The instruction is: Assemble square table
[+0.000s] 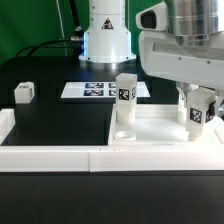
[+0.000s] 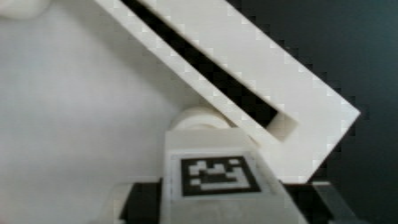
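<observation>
The two-finger gripper [image 1: 197, 108] is closed on a small white plastic block leg [image 1: 197, 117] bearing a black-and-white square tag, one finger on each of two opposite sides; in the wrist view the held leg [image 2: 214, 160] fills the space between the dark fingers, tag facing the camera.

The held leg is upright, low over the large white plastic tray-like square top [image 1: 160, 128], at the end of it toward the exterior view's right and just inside its raised rim; whether its lower end is seated in a corner hole cannot be told.

Progress, as judged: early to middle stage. A second white tagged block, the standing leg [image 1: 124, 101], is upright on the square top at its edge toward the exterior view's left; whether it is fastened or merely set down is not visible. A third, the loose leg [image 1: 24, 93], lies on the black table well apart from the square top, toward the exterior view's left, not yet brought in. A fourth leg is upright at the square top's far right, partly hidden behind the gripper.

Containers: the square top is the only tray-like item; it holds the standing leg and the fourth leg, and the held leg is within its rim.

The marker board [image 1: 95, 90] lies flat beyond the square top; the long low white border wall [image 1: 60, 156] runs along its near side.
</observation>
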You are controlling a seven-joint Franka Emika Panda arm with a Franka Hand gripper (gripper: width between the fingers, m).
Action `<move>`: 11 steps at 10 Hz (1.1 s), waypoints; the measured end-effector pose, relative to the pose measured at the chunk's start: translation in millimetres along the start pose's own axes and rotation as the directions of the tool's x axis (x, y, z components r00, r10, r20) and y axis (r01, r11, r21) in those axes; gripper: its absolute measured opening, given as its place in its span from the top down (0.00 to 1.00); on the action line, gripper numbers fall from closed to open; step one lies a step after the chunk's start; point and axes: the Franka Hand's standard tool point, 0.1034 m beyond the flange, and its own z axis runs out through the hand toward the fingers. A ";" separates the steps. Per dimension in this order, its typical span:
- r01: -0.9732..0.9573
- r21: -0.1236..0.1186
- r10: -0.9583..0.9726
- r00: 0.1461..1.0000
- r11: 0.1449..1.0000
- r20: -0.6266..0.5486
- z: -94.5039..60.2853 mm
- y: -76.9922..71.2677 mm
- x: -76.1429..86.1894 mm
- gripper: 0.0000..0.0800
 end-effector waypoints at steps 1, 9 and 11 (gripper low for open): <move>-0.082 0.008 0.082 0.997 0.997 -0.003 0.8 -1.7 -4.3 0.64; 0.393 -0.017 -0.393 0.919 0.919 -0.025 -1.5 -5.5 -13.1 0.20; 0.582 -0.031 -0.582 0.813 0.813 -0.024 -1.7 -5.1 -12.0 0.19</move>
